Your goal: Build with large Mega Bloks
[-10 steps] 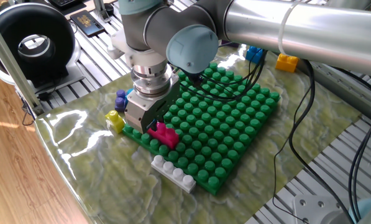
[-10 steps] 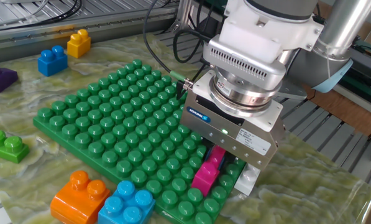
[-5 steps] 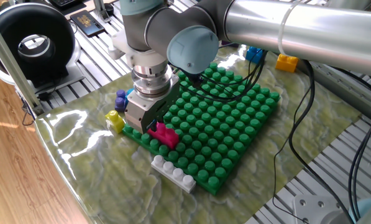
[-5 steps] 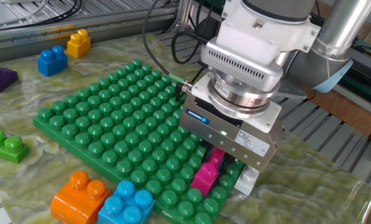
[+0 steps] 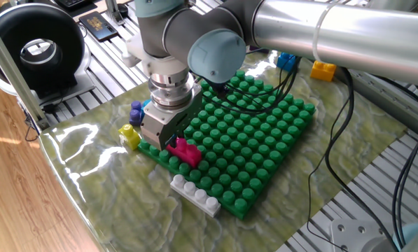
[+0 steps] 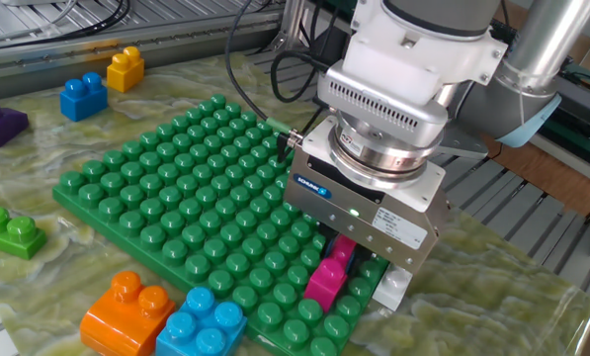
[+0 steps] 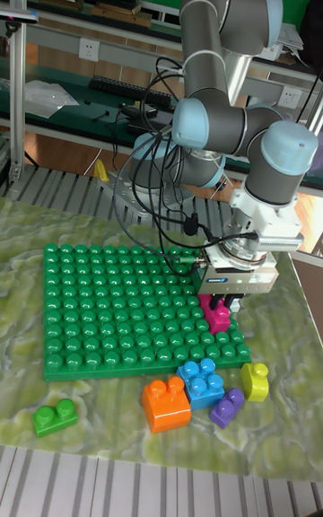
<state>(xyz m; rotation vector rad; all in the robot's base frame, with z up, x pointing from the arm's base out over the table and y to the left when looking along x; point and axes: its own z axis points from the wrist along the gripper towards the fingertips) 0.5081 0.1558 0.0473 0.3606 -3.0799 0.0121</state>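
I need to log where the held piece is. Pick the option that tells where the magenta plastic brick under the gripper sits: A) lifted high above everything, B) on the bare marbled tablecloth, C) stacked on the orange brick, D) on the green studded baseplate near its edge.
D: the magenta plastic brick sits among the studs of the green studded baseplate near its edge, directly beneath the gripper.

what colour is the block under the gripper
Magenta block, clearest in the other fixed view, below the gripper.

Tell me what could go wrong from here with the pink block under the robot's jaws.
The magenta plastic brick sits near the edge of the green studded baseplate; pressed slightly off the studs, it may seat crooked or tip outward. The gripper is low over it, and the white-grey brick lies just beside the plate, so a sideways move could knock it.
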